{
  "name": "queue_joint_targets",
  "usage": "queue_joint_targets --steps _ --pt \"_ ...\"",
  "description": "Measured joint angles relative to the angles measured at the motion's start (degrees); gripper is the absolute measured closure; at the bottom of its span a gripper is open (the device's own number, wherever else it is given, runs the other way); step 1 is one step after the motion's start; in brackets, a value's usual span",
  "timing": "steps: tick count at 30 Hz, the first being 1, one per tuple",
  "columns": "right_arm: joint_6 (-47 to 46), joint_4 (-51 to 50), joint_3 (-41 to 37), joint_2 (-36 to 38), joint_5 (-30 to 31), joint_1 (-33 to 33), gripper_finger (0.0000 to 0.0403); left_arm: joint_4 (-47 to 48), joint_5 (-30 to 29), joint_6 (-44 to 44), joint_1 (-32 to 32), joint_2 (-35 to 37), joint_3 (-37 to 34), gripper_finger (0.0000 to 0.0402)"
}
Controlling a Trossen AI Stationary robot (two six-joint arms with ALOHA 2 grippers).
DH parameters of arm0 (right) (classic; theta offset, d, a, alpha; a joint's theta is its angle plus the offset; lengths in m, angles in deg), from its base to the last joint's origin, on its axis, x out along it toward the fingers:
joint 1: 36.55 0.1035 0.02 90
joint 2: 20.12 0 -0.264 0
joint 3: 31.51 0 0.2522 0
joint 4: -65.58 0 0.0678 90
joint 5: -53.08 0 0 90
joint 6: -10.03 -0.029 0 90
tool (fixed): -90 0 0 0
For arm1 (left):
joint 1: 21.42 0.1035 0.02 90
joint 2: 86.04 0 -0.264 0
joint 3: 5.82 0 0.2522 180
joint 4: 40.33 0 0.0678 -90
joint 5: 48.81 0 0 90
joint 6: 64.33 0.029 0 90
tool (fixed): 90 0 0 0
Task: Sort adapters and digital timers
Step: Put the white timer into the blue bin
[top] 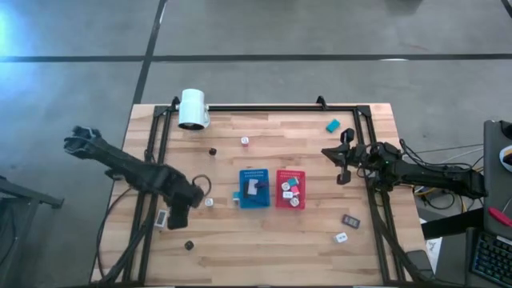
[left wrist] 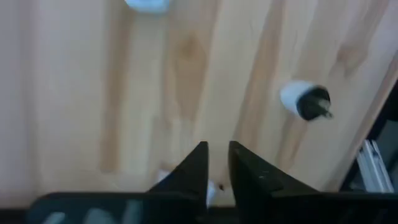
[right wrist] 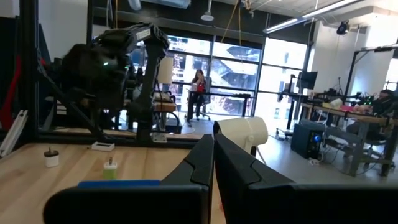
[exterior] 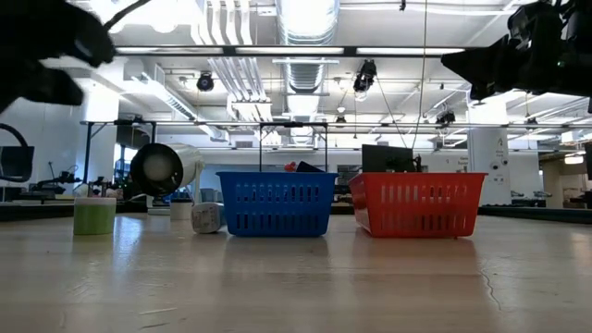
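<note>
No writing can be read on any adapter (left wrist: 305,101). The left hand (left wrist: 216,163) stands slightly parted, gripping nothing; the right hand (right wrist: 213,155) is closed, empty.

— Two dark arms: left arm (top: 132,170), right arm (top: 416,170). Black, chunky at the joints, matte.

— Cables along both? Thin dark loop beside the left gripper (top: 178,214), dark leads trailing off the right arm.

— Fingers (left wrist: 194,169) black, flat-sided, tapering to blunt points. Same on the right gripper (right wrist: 213,158): two dark wedges on a wide black base.
</note>
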Motion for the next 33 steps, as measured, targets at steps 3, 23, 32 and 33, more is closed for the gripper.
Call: queue_joint_targets --steps 3,23,32,33 --pt "1.2 0.0 0.0 0.0 0.0 0.0 0.0394 0.0 2.0 -2.7 -2.9 -2.6 -0.1 0.0291" --pt "1.5 0.3 2.5 -1.9 -4.5 0.0 0.0394 4.7 -3.6 -10.0 -14.2 -15.0 -1.6 0.0005" --pt "1.4 0.0 4.0 -5.5 -4.6 0.0 0.0394 2.1 1.4 -11.3 -17.3 -17.1 -5.6 0.0009" --pt "1.4 0.0 4.2 -6.0 -4.6 0.0 0.0394 1.6 1.3 -10.8 -17.7 -17.0 -5.8 0.0009"
